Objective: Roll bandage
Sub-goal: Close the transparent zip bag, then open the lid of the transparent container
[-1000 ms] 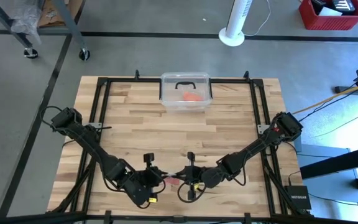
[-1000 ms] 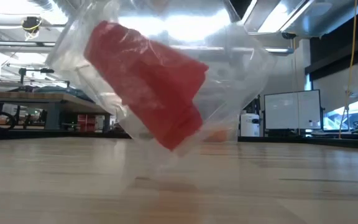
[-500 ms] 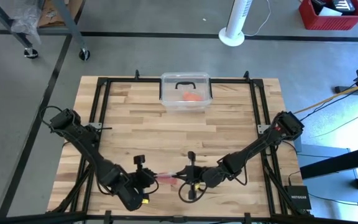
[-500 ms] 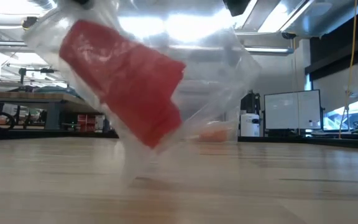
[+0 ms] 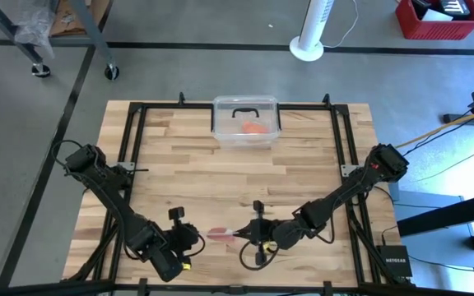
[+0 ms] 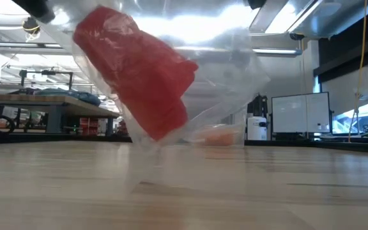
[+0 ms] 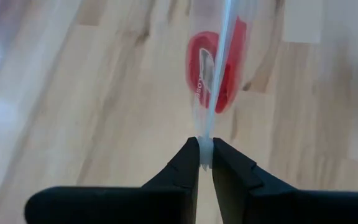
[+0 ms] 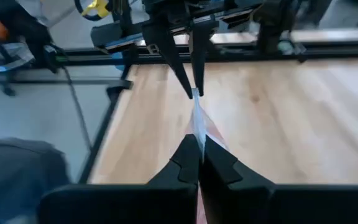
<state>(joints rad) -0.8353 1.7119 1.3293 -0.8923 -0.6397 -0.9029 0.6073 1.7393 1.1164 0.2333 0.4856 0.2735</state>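
Wooden desk (image 5: 303, 173), near its front edge, my left jaws (image 7: 206, 157) and right jaws (image 8: 197, 152) both clenched on clear bag (image 6: 235, 76), bandage (image 6: 139, 76) inside, raised off the surface.

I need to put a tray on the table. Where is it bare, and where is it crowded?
Bare wood lies across the middle of the table, between the clear box at the far edge and the arms. The near edge is crowded: the left pincer and right pincer each pinch the plastic bag holding the bandage.
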